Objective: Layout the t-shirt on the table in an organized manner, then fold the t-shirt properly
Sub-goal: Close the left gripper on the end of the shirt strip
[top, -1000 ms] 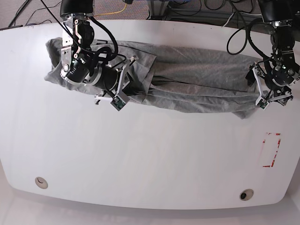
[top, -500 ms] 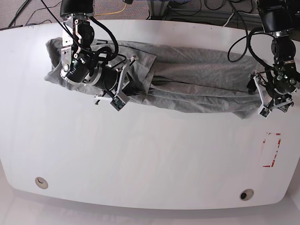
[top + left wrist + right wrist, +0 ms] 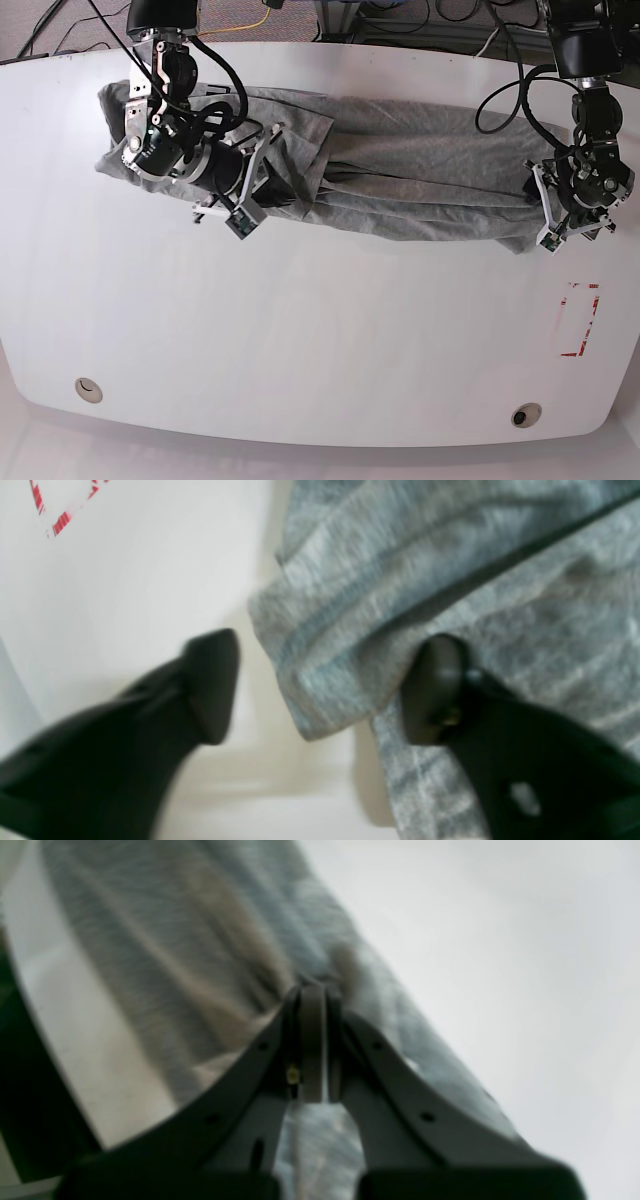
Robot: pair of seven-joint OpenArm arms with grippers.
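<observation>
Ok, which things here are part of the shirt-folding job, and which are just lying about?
Part of the job:
- heather-grey wrinkled cotton t-shirt
- glossy white table
- left gripper, jaws apart around a fabric corner
- right gripper, shut above the shirt

Lying about:
- red rectangular outline mark
- cables behind the table

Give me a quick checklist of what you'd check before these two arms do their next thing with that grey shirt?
1. Right end effector clamped on the t-shirt: not ok, fingers shut with no fabric pinched between them.
2. Left end effector straddling a fabric edge: ok, a folded corner sits between its open fingers.
3. Left end effector actually gripping: not ok, there is a gap on one side.
4. Shirt laid out flat: not ok, it lies bunched in a long wrinkled band.
5. Shirt fully on the table: ok.
6. Sleeves and collar located: cannot tell, folds and the arms hide them.
</observation>
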